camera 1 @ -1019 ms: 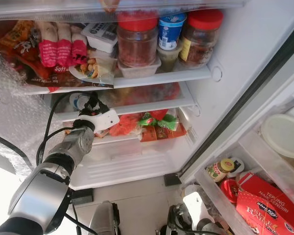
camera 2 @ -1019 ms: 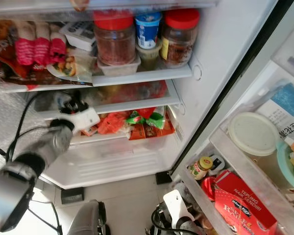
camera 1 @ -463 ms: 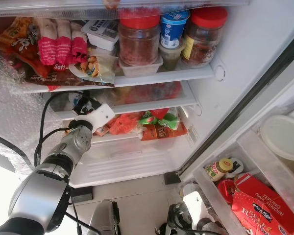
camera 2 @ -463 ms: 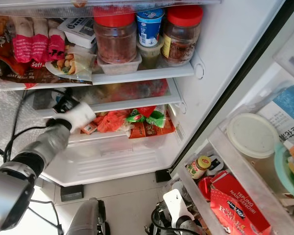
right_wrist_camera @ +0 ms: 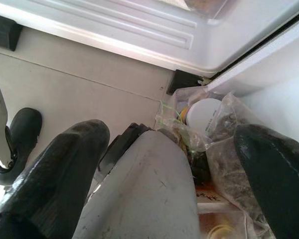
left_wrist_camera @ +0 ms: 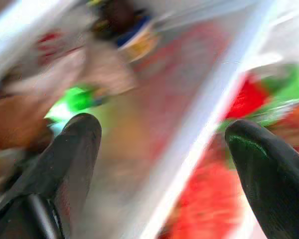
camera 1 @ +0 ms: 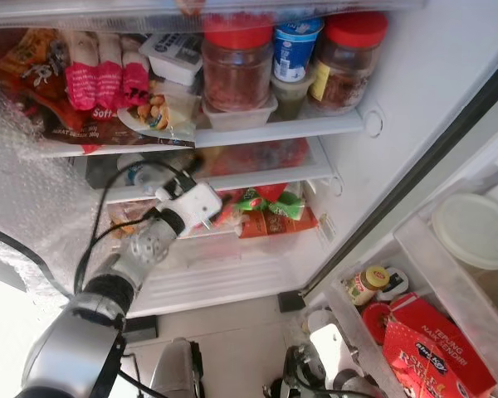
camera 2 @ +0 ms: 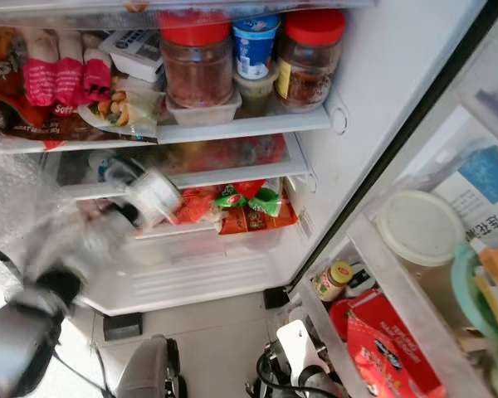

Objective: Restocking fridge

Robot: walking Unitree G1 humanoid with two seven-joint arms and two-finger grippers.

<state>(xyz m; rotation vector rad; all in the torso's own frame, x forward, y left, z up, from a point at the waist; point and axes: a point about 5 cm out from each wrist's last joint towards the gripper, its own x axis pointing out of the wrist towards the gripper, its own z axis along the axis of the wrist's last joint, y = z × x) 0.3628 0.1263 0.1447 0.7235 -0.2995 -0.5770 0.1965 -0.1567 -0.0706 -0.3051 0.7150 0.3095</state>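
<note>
Left gripper [left_wrist_camera: 162, 149] jaws spread, empty, at fridge [camera 1: 415, 99] middle shelf [camera 1: 257, 178]; right gripper [right_wrist_camera: 184, 164] jaws spread, hanging below.

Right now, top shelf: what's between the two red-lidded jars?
In the left eye view, a blue-lidded tub stacked on a clear container sits between the left jar and right jar.

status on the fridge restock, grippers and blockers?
Left gripper open, empty, reaching into the fridge at the lower shelf. Right gripper open, low by the floor. Red and green packets crowd that shelf.
</note>
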